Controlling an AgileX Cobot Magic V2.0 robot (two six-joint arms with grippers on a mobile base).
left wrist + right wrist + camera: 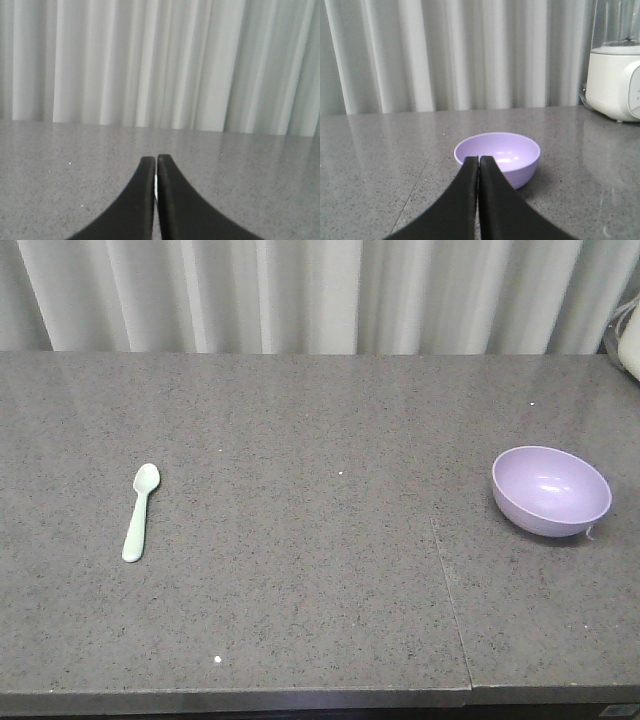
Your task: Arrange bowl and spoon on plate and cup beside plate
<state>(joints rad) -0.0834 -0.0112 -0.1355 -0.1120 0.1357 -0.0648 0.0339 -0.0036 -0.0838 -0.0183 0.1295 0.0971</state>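
A lilac bowl [551, 490] stands empty on the right of the grey stone counter [320, 570]. On the left lies a mint-green spoon [140, 511], head pointing away. The right wrist view shows the bowl [510, 155] just beyond my right gripper [479, 159], whose black fingers are pressed together with nothing between them. My left gripper [156, 159] is likewise shut and empty over bare counter, with the spoon outside its view. Neither gripper appears in the front view. The plate and the cup are out of view.
A white appliance [615, 82] stands at the counter's back right corner, with its edge [628, 340] showing in the front view. A pale pleated curtain [320, 295] hangs behind the counter. A seam [450, 610] runs through the slab left of the bowl.
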